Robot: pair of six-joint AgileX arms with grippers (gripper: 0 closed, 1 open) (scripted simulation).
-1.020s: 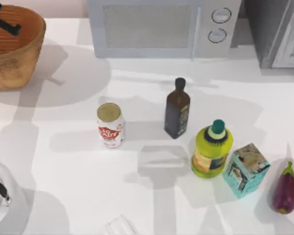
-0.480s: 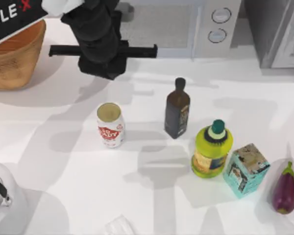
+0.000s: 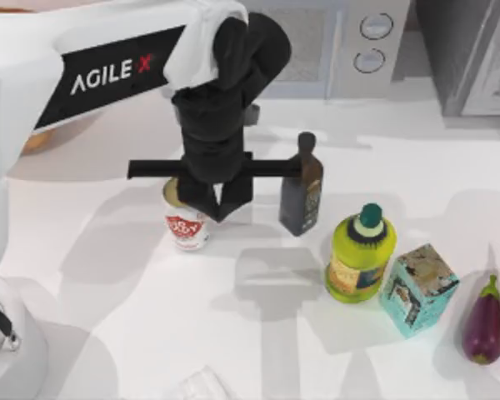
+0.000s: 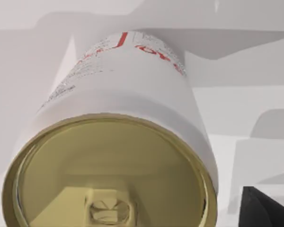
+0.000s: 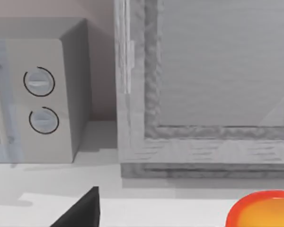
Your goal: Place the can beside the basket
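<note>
The can [image 3: 184,227] stands upright left of centre, white with a red label; its pale top is partly under my left gripper [image 3: 216,205]. That gripper hangs open over the can's right side, fingers pointing down, with nothing held. In the left wrist view the can [image 4: 118,142] is very close, its metallic top facing the camera, with one dark fingertip [image 4: 270,208] beside it. Most of the basket is hidden behind the left arm; a tan sliver of the basket [image 3: 32,139] shows at the far left. A dark part of my right gripper [image 5: 85,215] shows in the right wrist view.
A dark brown bottle [image 3: 302,196] stands close to the right of the can. Further right are a green bottle [image 3: 360,254], a teal carton [image 3: 418,287] and an eggplant [image 3: 483,321]. A microwave [image 3: 350,50] lines the back, and a white object [image 3: 4,350] sits front left.
My left arm has swung in from the back left, past the basket, and come down over the can. The can and the other objects have not moved.
</note>
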